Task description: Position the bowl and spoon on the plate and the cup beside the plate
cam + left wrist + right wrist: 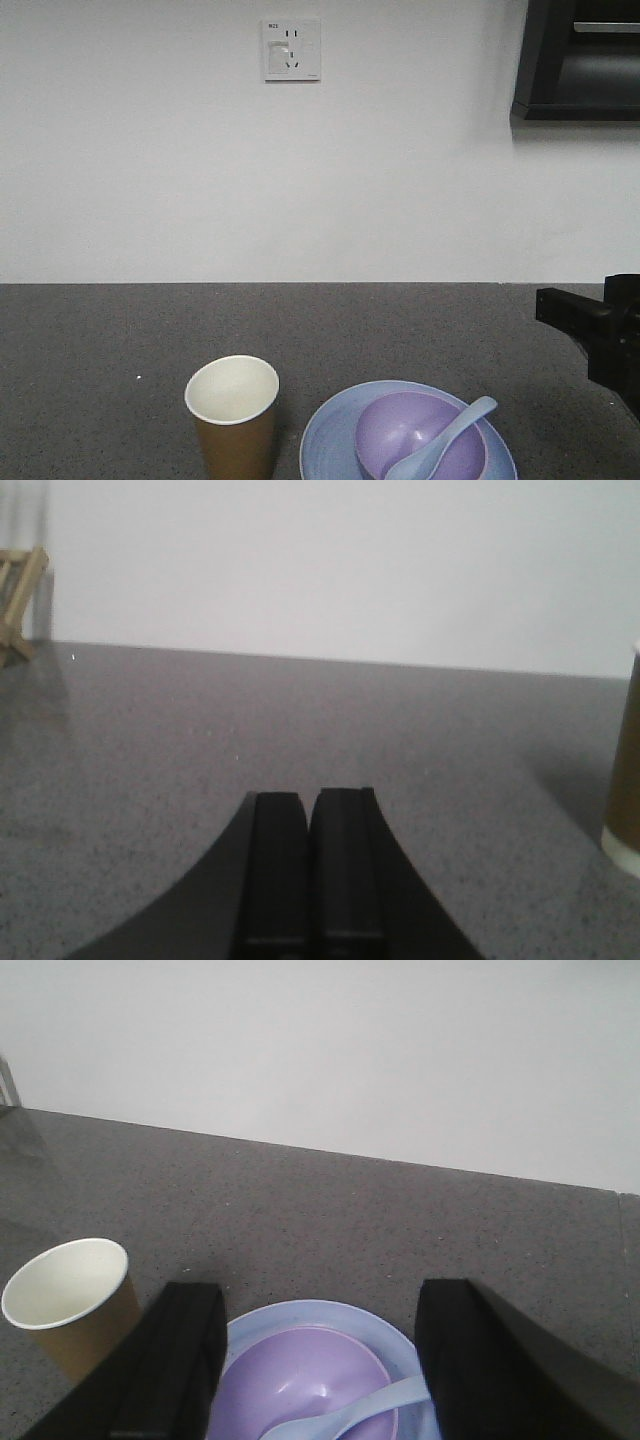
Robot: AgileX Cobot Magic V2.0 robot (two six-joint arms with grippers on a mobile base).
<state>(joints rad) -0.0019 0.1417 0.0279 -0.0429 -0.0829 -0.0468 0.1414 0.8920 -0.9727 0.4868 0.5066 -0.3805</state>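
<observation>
1. Two grippers show, each in its own wrist view. The right gripper (318, 1360) has its black fingers (170, 1370) spread wide apart, one on either side of the plate, and nothing is between them but the dishes below.
2. Its jaws hang over the plate (340, 1318) without touching it, as far as the right wrist view shows; in the front view only a black part of that arm juts in at the right edge, beyond the plate.
3. The left gripper (315, 870) has its two fingers pressed together, flat face to flat face, with nothing pinched. It sits low over the dark grey speckled table (300, 730), on the far side of the cup from the plate.
4. The light blue plate (330, 430) lies flat on the table.
5. The lavender bowl (400, 425) stands upright on the plate, inside its rim.
6. The pale blue spoon (445, 440) lies with its scoop down in the bowl and its handle leaning on the bowl's rim, pointing up and to the right over the plate.
7. The brown paper cup (232, 410) stands upright just to the left of the plate, close beside its rim; whether they touch cannot be told. Its inside is cream.
8. Behind the plate, the table meets a white wall (150, 150) with a socket (291, 49) high on it.
</observation>
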